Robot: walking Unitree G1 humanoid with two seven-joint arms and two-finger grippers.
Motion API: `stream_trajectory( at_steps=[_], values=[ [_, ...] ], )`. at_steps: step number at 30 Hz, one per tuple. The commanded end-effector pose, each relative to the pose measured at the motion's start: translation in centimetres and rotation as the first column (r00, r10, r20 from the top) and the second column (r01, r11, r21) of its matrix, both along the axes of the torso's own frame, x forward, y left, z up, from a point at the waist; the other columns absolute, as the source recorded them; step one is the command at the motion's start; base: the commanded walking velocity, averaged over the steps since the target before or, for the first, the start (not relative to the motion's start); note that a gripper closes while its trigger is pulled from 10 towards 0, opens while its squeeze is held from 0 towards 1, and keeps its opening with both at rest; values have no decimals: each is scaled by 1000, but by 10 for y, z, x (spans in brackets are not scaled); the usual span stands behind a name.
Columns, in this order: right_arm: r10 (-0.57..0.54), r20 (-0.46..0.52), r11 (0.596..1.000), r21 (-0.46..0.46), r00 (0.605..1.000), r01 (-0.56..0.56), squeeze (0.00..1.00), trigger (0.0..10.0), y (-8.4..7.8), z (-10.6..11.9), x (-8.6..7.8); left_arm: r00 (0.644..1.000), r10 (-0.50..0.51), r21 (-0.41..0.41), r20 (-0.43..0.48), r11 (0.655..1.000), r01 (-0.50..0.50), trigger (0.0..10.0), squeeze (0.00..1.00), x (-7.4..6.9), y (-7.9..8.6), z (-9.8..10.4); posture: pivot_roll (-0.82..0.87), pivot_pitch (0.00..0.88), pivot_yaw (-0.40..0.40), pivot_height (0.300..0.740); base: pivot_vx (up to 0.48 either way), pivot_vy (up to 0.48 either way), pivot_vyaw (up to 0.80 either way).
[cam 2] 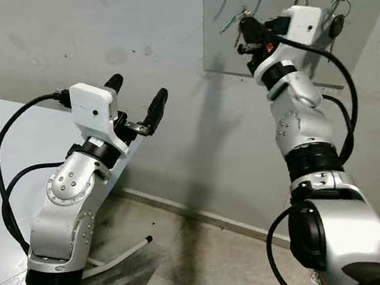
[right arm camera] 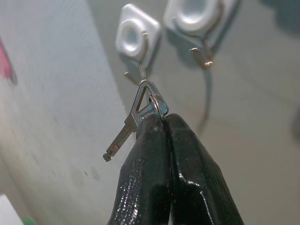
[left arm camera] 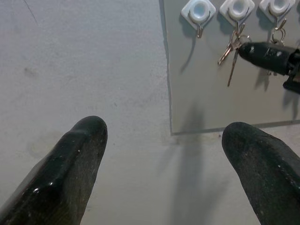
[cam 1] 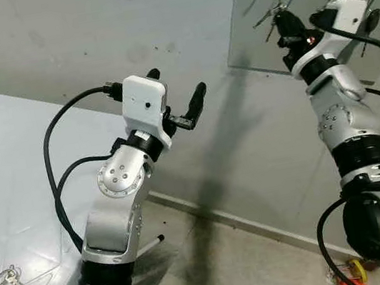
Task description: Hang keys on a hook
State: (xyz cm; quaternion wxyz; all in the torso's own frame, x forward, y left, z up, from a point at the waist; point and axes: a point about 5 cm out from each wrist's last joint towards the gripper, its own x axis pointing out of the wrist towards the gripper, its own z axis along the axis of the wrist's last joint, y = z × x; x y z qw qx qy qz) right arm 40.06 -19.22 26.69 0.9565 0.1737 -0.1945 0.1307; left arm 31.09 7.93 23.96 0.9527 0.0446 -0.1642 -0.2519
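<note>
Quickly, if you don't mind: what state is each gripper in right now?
Left gripper: open, holding nothing, raised in front of the wall.
Right gripper: shut on the keys, up at a hook on the board.

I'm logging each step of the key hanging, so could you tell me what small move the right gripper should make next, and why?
Probably keep the right gripper shut and raise the keys to the hook. Its fingers are shut on the keys, and the key's triangular head looks just short of the hook, not yet on it.
</note>
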Motion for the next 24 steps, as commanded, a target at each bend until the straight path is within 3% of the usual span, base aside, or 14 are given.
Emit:
stream_trajectory(
  at_steps=[1, 6, 17, 24],
  values=[
    [22, 3, 999, 47, 1000, -22, 0, 10000, 0, 7, 2, 1000, -12, 1, 28, 1000, 12, 10000, 0, -3, 0, 9, -44, 92, 0, 740, 0, 0, 0],
    [84, 2, 991, 109, 996, -83, 0, 10000, 1, 14, 4, 999, -9, 1, 33, 1000, 9, 10000, 0, -3, 0, 11, -46, 94, -2, 740, 0, 0, 0],
    [139, 15, 982, 129, 990, -140, 0, 10000, 4, 22, 6, 999, -14, 3, 42, 1000, 14, 10000, 0, -5, -2, 15, -45, 98, -6, 740, 0, 0, 0],
    [149, 48, 966, 208, 988, -155, 0, 10000, -6, 34, 7, 995, -87, 38, 56, 996, 85, 10000, 0, -16, -16, 14, -36, 107, -11, 740, 0, 0, 0]
  ],
)
